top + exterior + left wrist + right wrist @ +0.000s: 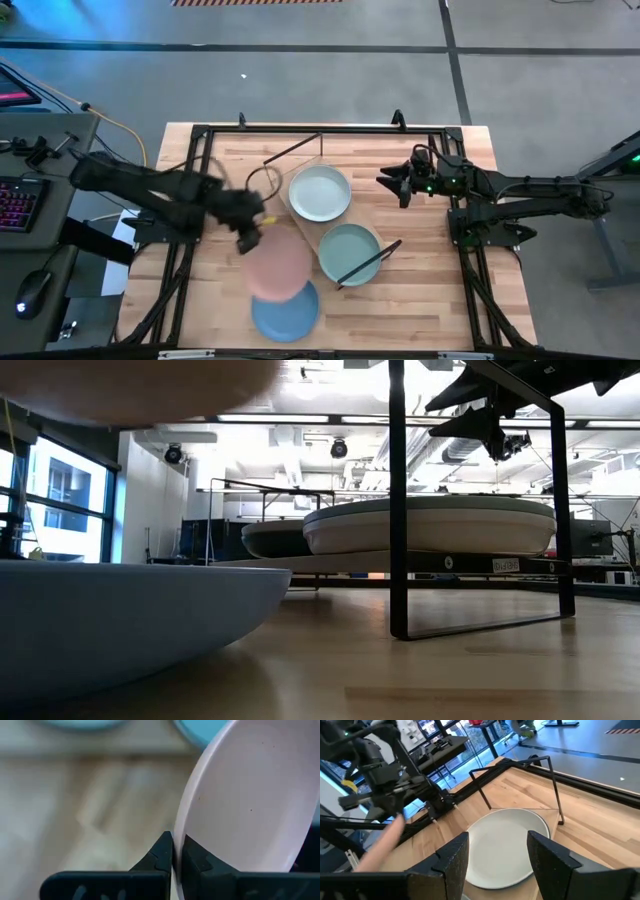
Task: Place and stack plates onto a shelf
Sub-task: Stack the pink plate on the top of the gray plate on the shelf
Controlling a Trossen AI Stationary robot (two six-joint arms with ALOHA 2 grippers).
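High view: left end effector pinches pink plate (near level).

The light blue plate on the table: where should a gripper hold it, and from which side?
Probably by the rim of the light blue plate on its near, table-edge side, one finger under the raised lip. Its far part is covered by the pink plate in the left gripper.

Even, bright light falls from ceiling strips seen in the low view, leaving soft shadows on the surface. The left arm smears with motion blur overhead. Up close, the pink plate is sharp and the background blurs.
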